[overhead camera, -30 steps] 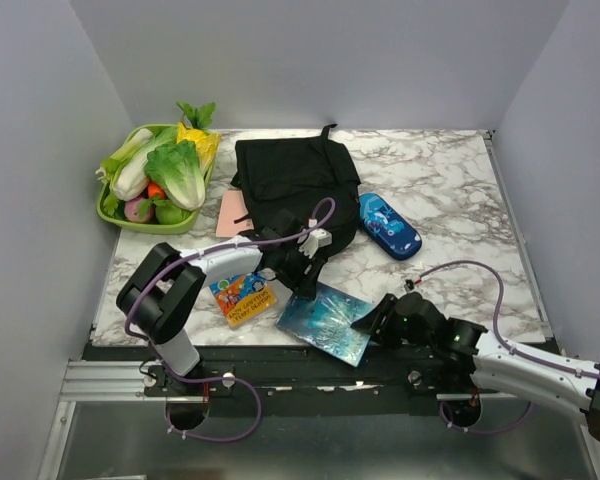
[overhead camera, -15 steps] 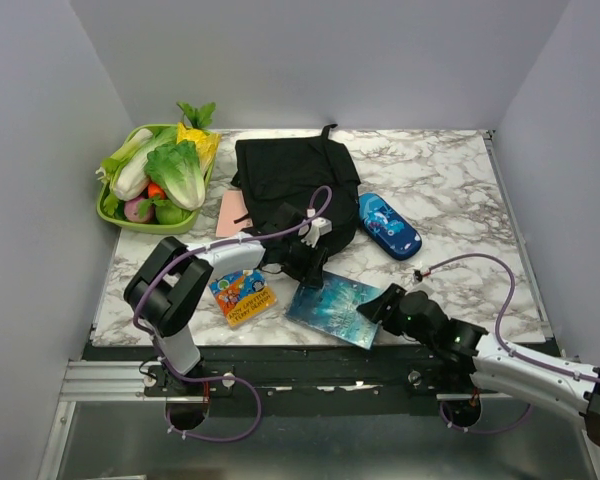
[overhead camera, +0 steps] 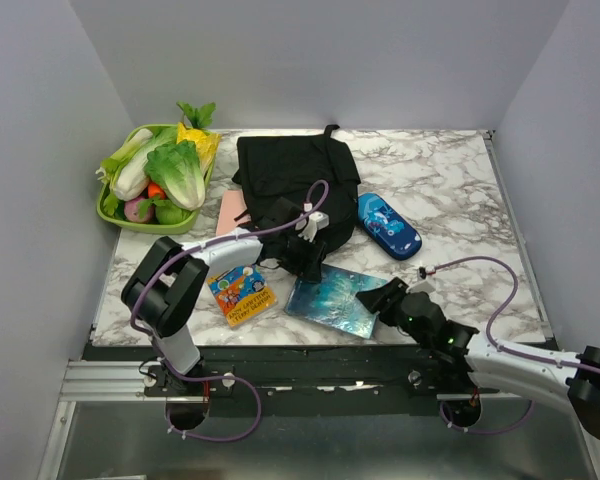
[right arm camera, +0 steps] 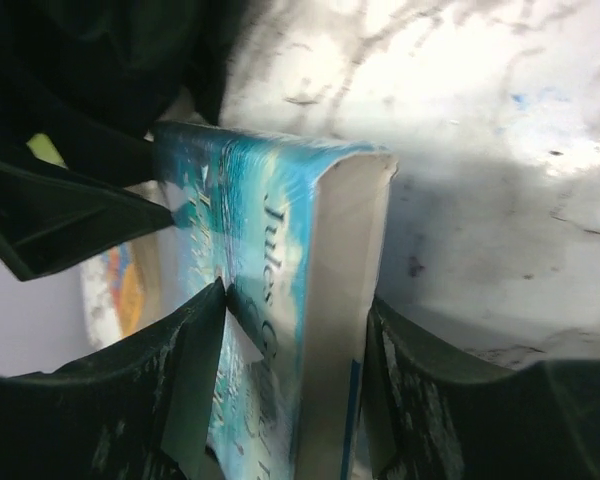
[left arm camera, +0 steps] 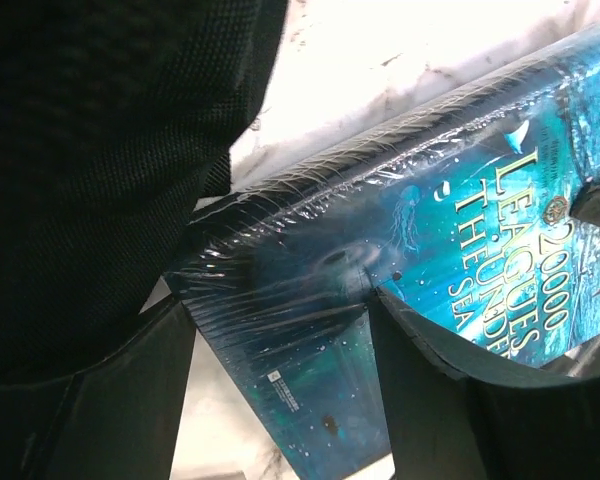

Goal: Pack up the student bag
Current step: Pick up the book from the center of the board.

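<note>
Over the last second the thick blue book (overhead camera: 332, 298), shrink-wrapped in glossy, crinkled film, has come up off the near edge of the white, grey-veined marble table (overhead camera: 450, 190). It now lies farther in, its far-left corner close to the student bag (overhead camera: 295, 175). The student bag is a large, floppy black fabric backpack lying flat at the far middle of the table, its near edge slumped toward the arms.

The right gripper (overhead camera: 383, 297) has travelled with the book. Its jaws are partly closed across the thickness at the near-right end, one finger on the cover and the other on the pale page block.

The left gripper (overhead camera: 305, 258) is still at the book's far-left corner, right against the bag's coarse woven cloth. Its jaws stand wide with that corner between them. One finger sits over the cover, but I cannot tell whether they actually clamp it.

For the task this looks like progress, since the book is lined up near the bag. It is still outside, though, and no opening in the limp fabric is plainly visible. The rigid, slick-wrapped slab may skid in a grip, and the soft cloth will likely fold rather than stay open.

The small, glossy blue patterned glasses case (overhead camera: 388, 225) lies just right of the bag. A thin, colourful picture book (overhead camera: 242, 295) lies flat to the near left.
</note>
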Controlling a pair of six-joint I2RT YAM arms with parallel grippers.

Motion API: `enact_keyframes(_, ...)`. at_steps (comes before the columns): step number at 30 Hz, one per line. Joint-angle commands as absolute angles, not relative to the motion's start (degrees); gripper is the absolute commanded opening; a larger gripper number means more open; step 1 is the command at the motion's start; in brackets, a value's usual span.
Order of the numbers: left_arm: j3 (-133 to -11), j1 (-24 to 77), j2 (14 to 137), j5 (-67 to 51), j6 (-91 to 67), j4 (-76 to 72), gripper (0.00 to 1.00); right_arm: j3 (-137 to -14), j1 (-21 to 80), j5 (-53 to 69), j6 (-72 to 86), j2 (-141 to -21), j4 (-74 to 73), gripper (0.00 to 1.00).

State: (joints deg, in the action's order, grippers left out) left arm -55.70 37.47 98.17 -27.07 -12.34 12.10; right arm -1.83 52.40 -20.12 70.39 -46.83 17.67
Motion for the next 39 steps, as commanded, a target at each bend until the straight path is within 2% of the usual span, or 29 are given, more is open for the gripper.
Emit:
enact_keyframes(1, -61.78, 45.53, 93.35, -52.03, -10.12, 19.03, 0.75, -7.12, 53.96, -16.69, 73.91, -37.55, 37.31, 0.01)
enact_keyframes(6, -71.16, 45.35, 87.9, -54.4, -2.05, 33.9, 0.84, -7.38, 53.96, -20.3, 73.74, -23.75, 24.11, 0.01)
enact_keyframes(7, -73.11, 45.18, 87.37, -54.75, -0.37, 39.67, 0.85, -7.9, 53.96, -21.09, 73.39, -21.64, 17.73, 0.01)
enact_keyframes(11, -83.39, 42.55, 85.96, -49.51, 8.25, 48.77, 0.9, -10.72, 53.88, -23.99, 72.95, -15.56, 6.1, 0.01)
enact_keyframes(15, -87.01, 38.59, 87.18, -44.15, 12.82, 48.95, 0.92, -14.05, 53.96, -25.75, 72.43, -15.2, -0.95, 0.01)
enact_keyframes(18, -83.69, 38.23, 87.89, -35.11, 18.71, 46.86, 0.95, -19.15, 53.96, -26.36, 70.41, -18.19, -7.8, 0.01)
enact_keyframes(22, -81.65, 36.39, 89.47, -29.11, 21.8, 42.72, 0.98, -25.39, 53.96, -29.35, 70.57, -20.65, -17.56, 0.01)
enact_keyframes(29, -81.57, 32.87, 91.15, -26.74, 18.9, 37.54, 0.99, -24.87, 53.88, -30.76, 70.05, -16.88, -18.54, 0.01)
enact_keyframes(34, -77.69, 32.96, 90.17, -22.95, 22.31, 30.86, 0.99, -26.01, 53.96, -31.11, 69.87, -17.66, -19.34, 0.01)
enact_keyframes(39, -77.52, 33.13, 92.55, -20.67, 25.92, 31.03, 0.99, -26.28, 53.96, -31.11, 70.05, -17.75, -19.69, 0.01)
